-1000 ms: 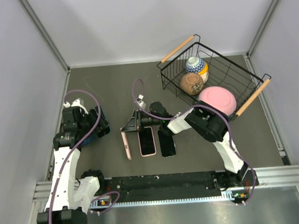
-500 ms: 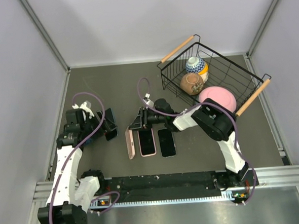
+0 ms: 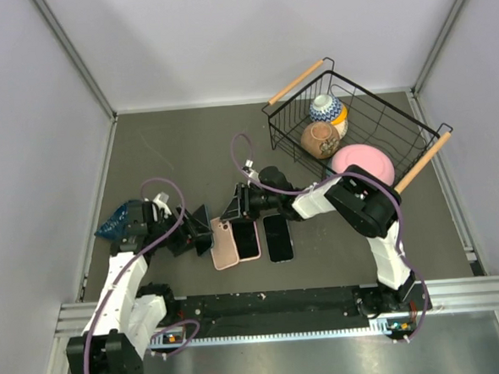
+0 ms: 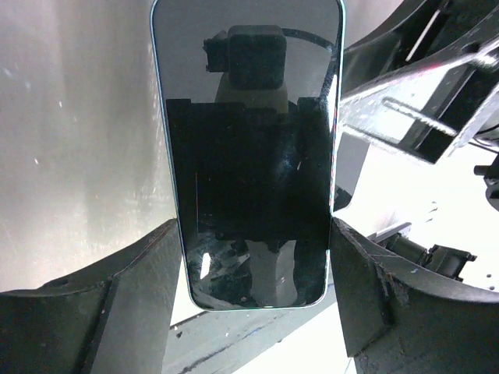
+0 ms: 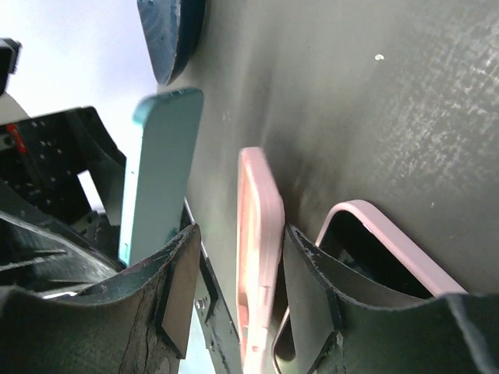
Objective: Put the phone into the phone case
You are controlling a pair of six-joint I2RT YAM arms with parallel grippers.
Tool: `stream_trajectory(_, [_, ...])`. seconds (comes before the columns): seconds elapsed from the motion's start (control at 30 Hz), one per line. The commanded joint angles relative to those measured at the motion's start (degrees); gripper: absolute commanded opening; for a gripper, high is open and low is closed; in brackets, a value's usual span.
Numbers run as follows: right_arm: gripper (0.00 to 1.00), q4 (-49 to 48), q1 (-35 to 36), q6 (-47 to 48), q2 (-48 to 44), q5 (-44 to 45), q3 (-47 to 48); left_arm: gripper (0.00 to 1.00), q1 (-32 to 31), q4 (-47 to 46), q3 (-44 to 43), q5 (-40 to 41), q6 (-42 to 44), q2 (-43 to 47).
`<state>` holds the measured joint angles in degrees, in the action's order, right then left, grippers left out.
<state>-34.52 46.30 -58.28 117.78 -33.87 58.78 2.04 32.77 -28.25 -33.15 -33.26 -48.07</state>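
Note:
My left gripper (image 3: 196, 229) (image 4: 253, 261) is shut on a phone (image 4: 249, 156) with a black screen and a teal back (image 5: 160, 167), holding it by its long edges just left of the cases. An empty pink phone case (image 3: 223, 244) (image 5: 261, 234) leans on the table beside it. My right gripper (image 3: 234, 212) (image 5: 238, 249) is open, its fingers on either side of this case, with a gap at the left finger. A second pink case with a phone in it (image 3: 246, 238) (image 5: 374, 249) lies flat to the right.
A black phone (image 3: 278, 238) lies flat right of the pink cases. A wire basket (image 3: 345, 79) at the back right holds a pink bowl (image 3: 362, 165), a brown pot (image 3: 319, 139) and a patterned cup (image 3: 325, 109). A blue dish-like thing (image 3: 116, 220) lies at the left.
My left gripper has come in from the left with the phone, up to the cases. The empty pink case has tipped from standing on edge to leaning flatter, and shifted right.

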Motion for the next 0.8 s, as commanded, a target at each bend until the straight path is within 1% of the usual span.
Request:
stream_trajectory(0.0, [0.46, -1.4, -0.2, -0.1, -3.2, 0.6, -0.3, 0.0, -1.9, -7.3, 2.7, 0.4, -6.5, 5.0])
stream_trajectory(0.07, [0.46, -2.7, -0.2, -0.8, -2.8, 0.4, -0.6, 0.0, -4.9, -8.2, 4.2, 1.7, -8.2, 6.9])
stream_trajectory(0.13, [0.46, -3.5, -0.1, -1.7, -2.6, 0.2, -1.0, 0.0, -6.3, -8.4, 5.0, 3.6, -8.8, 7.2])
stream_trajectory(0.2, [0.46, -3.9, 0.0, -1.9, -2.5, 0.3, -1.2, 0.0, -8.3, -8.9, 5.8, 4.2, -10.0, 6.5])
stream_trajectory(0.4, [0.46, -5.9, 0.3, -3.3, -2.0, 0.3, -2.2, 0.0, -15.0, -11.3, 7.9, 10.4, -12.6, 5.6])
stream_trajectory(0.53, [0.46, -6.9, 0.6, -4.2, -1.1, -0.1, -2.3, 0.01, -18.6, -13.3, 8.6, 12.6, -13.9, 2.0])
stream_trajectory(0.67, [0.46, -7.8, 0.8, -5.1, -0.4, -0.1, -2.4, 0.06, -20.8, -16.0, 9.4, 14.1, -14.5, -0.3])
stream_trajectory(0.77, [0.46, -7.9, 1.0, -5.1, -0.3, -0.2, -2.6, 0.25, -21.9, -16.1, 9.2, 15.4, -14.2, -1.2])
